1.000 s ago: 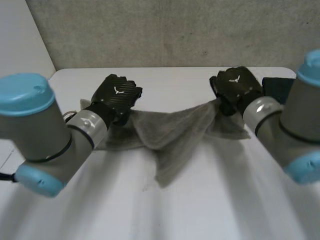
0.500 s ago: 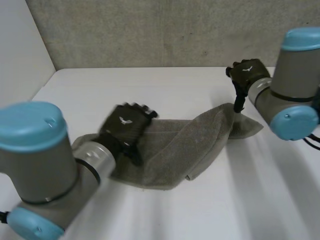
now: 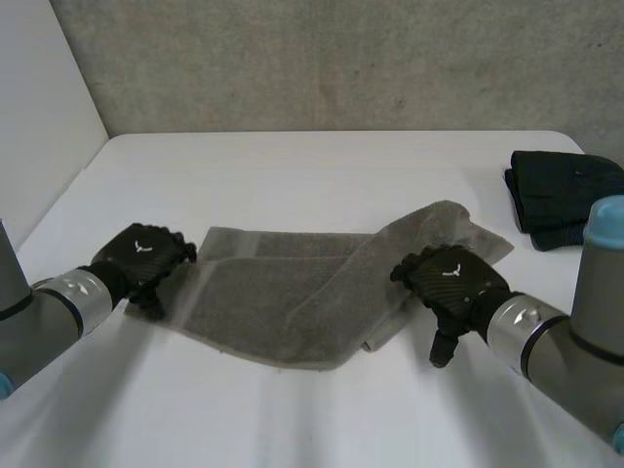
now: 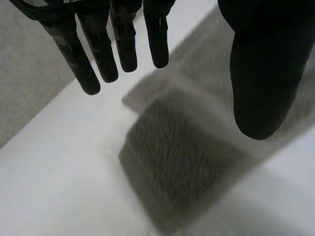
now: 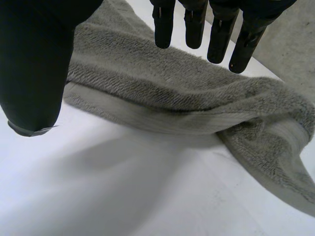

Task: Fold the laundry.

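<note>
The towel [image 3: 292,302] lies in the middle of the table [image 3: 322,175], loosely folded, with one layer skewed across the other and its far right end rumpled. My left hand [image 3: 144,261] hovers just beside its left edge, fingers straight and spread from the thumb, holding nothing. My right hand [image 3: 450,283] hangs at the near right edge, likewise open and empty. A dark stack [image 3: 561,200] sits well apart at the far right. The risk, as I judge it, is that the edges don't line up, so another fold would lock in the skew. Pinching only the top layer would peel it back.
</note>
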### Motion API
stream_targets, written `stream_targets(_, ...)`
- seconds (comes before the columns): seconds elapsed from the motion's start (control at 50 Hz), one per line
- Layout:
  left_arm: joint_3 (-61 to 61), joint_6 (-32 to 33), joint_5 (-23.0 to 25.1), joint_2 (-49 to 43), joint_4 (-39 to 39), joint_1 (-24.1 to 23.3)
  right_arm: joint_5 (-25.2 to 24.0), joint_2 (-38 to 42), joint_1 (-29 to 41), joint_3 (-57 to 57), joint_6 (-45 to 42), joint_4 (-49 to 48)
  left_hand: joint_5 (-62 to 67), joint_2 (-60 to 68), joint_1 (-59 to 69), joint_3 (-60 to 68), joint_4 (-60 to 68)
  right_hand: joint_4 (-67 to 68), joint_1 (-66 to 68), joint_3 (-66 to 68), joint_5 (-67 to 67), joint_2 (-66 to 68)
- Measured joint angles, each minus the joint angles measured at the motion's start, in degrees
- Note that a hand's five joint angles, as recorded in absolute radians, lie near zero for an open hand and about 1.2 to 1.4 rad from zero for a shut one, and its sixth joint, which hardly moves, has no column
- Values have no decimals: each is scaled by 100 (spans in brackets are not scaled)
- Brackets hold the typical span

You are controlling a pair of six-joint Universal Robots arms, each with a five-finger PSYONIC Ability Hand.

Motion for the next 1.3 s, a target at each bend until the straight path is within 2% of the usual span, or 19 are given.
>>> stream_targets(0.1,139,537,-14,-480,22,124,32,35,-4,237,26,-282,8,4,0,4,14,0,0,0,0,0)
stream_targets(0.22,295,682,-62,-813,182,147,43,53,-7,332,48,-377,63,82,54,64,53,0,0,0,0,0)
stream_targets(0.28,379,661,-95,-951,440,135,45,55,-1,391,57,-445,725,758,863,748,758,0,0,0,0,0)
stream_targets(0.32,391,654,-101,-970,489,130,46,55,3,416,59,-472,725,758,863,748,758,0,0,0,0,0)
stream_targets(0.34,431,629,-126,-1007,623,111,47,55,14,447,62,-508,1632,1772,1789,1688,1695,0,0,0,0,0)
stream_targets(0.4,502,565,-175,-1032,772,60,54,60,70,510,68,-588,3556,3727,3746,3696,3658,0,0,0,0,0)
stream_targets(0.42,521,541,-185,-1032,790,41,56,63,81,517,68,-598,3556,3727,3746,3696,3658,0,0,0,0,0)
stream_targets(0.44,550,500,-200,-1030,809,8,66,76,104,529,70,-618,4143,4348,4107,4303,4343,0,0,0,0,0)
stream_targets(0.78,618,-27,-256,-784,660,-297,181,228,133,443,146,-613,4165,4478,4106,4431,4476,0,0,0,0,0)
stream_targets(0.94,543,-992,-251,182,-218,-456,202,225,92,225,1117,-222,4165,4489,4106,4444,4477,0,0,0,0,0)
stream_targets(1.06,494,-1714,-234,1050,-509,-602,147,381,87,-41,1728,215,4165,4490,4106,4444,4477,44,36,119,77,113)
stream_targets(1.18,415,-1933,-236,1496,-495,-723,150,883,136,-395,1848,282,4165,4490,4106,4445,4478,742,654,864,667,753)
stream_targets(1.3,383,-1938,-245,1529,-466,-787,188,1284,275,-726,1835,168,4165,4490,4106,4445,4497,1170,989,1265,1045,1232)
